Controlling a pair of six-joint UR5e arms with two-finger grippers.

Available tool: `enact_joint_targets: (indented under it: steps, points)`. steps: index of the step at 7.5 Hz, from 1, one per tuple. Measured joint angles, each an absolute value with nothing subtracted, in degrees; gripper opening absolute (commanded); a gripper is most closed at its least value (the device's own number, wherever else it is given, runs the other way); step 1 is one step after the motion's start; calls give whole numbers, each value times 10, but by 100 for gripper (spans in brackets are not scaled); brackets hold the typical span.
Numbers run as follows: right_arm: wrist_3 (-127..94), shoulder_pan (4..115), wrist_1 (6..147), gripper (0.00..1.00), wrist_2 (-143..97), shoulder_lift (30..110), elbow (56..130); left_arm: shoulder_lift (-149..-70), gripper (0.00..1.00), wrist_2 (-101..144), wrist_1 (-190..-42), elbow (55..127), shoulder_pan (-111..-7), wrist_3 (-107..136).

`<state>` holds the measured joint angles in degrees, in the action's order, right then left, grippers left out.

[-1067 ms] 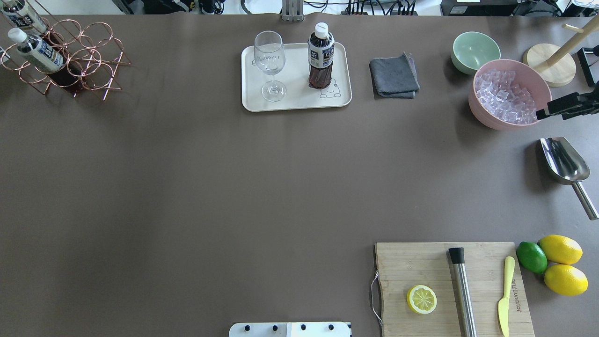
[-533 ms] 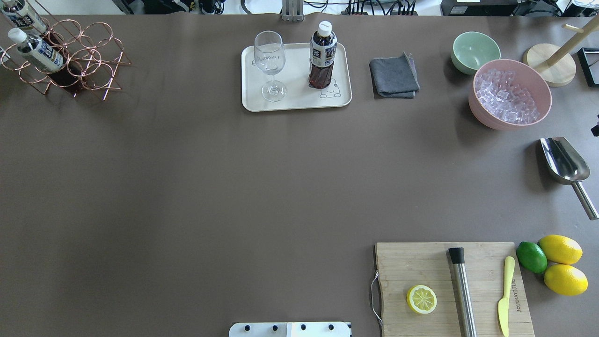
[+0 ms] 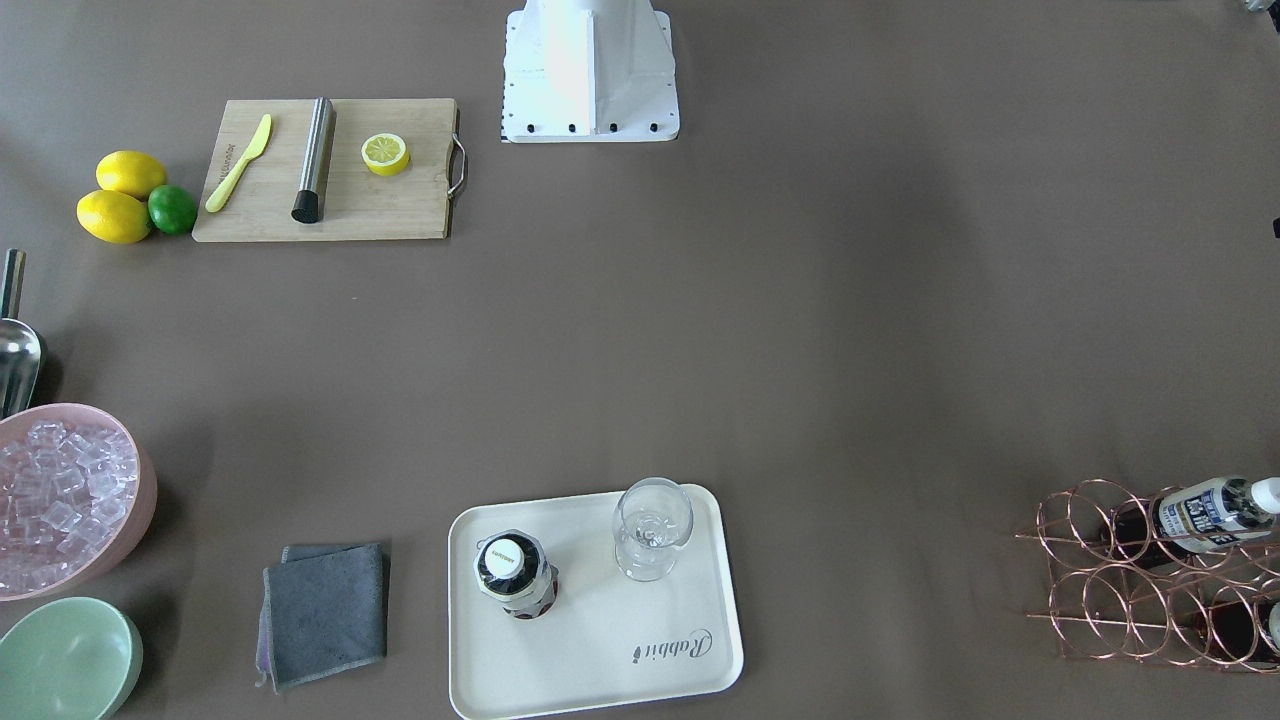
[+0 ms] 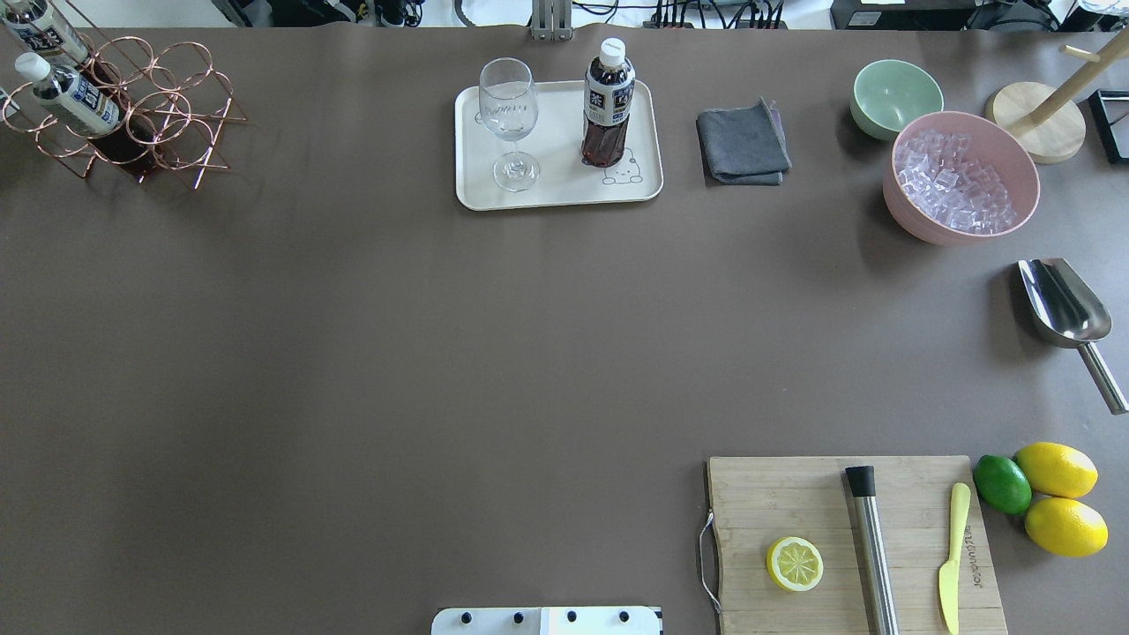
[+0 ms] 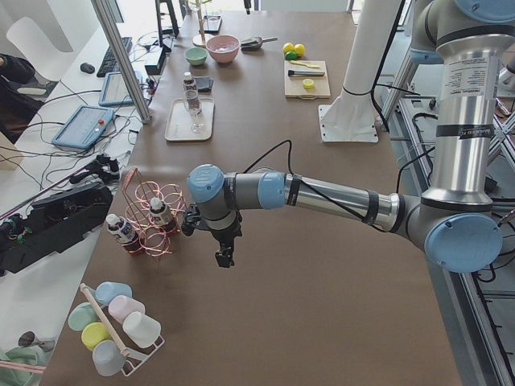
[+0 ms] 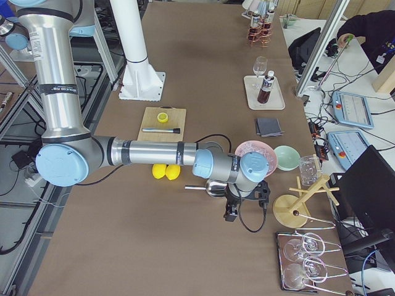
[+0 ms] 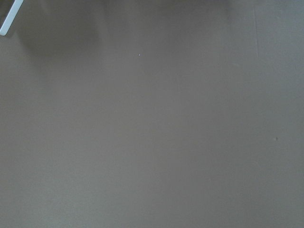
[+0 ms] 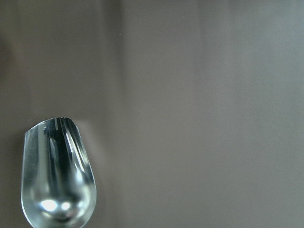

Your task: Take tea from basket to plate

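One tea bottle (image 4: 607, 106) stands upright on the cream tray (image 4: 560, 190), next to a wine glass (image 4: 509, 119); it also shows in the front-facing view (image 3: 515, 572). Two more tea bottles (image 4: 71, 95) lie in the copper wire basket (image 4: 168, 123) at the far left. Neither gripper shows in the overhead view. In the exterior left view my left gripper (image 5: 224, 257) hangs over the table beside the basket (image 5: 157, 233). In the exterior right view my right gripper (image 6: 229, 216) hangs beside the metal scoop (image 6: 210, 188). I cannot tell whether either is open or shut.
A grey cloth (image 4: 743, 145), a pale green bowl (image 4: 895, 97) and a pink bowl of ice (image 4: 960, 176) lie right of the tray. The scoop (image 4: 1063, 304), a cutting board (image 4: 851, 542) with lemon half, muddler and knife, and whole citrus (image 4: 1054, 498) fill the right side.
The right gripper, over the ice bowl's right rim a second ago, has drawn back off the overhead view's right edge. The bottle on the tray shifted slightly, then stayed still.
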<state>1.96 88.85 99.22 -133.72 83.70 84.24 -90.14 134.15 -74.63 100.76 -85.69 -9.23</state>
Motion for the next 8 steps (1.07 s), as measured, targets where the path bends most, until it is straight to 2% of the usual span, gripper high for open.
enact_joint_targets:
  steps: [8]
  points:
    - [-25, 861, 911, 100, -1285, 844, 844, -904, 99, 1344, -747, 1016, -857, -93]
